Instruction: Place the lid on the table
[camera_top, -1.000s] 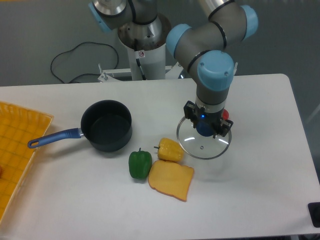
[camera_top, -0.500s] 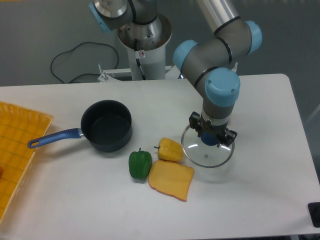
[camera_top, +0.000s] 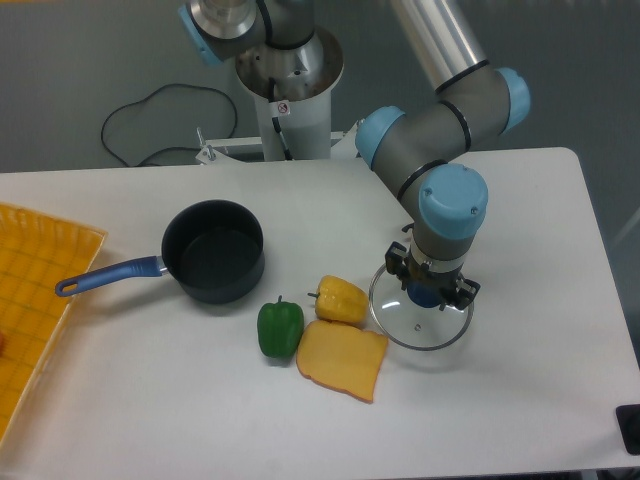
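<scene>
- The lid (camera_top: 421, 322) sits directly under the claw (camera_top: 432, 291), low over the right-centre of the tabletop (camera_top: 520, 380); whether its rim already touches the white surface or hangs just above it cannot be told from this view.
- The claw points straight down and partly covers the lid's dark knob from the camera; its two fingers stand either side of the knob, so I judge it closed on the knob, though the contact itself is hidden.
- The relation that matters for the coming move is vertical: the lid lies squarely below the claw, flat and level, with no long axis to align since it is round. Only a short drop, if any, and a release seem to remain.
- The lid's left rim lies just beside the yellow pepper (camera_top: 340, 299) and close to the yellow-orange slice (camera_top: 344, 360); I cannot tell whether the rim touches the pepper. A straight descent looks safer than any sideways drift toward them.
- The arm reaches from its base at the back of the tabletop, forearm slanting down and right, wrist folded so the tool hangs vertical over the lid.
- The dark saucepan (camera_top: 213, 250) with its blue handle stands open and well apart to the left; the green pepper (camera_top: 280, 328) lies between it and the slice.
- The gridded tray (camera_top: 35, 300) sits at the far left edge.
</scene>
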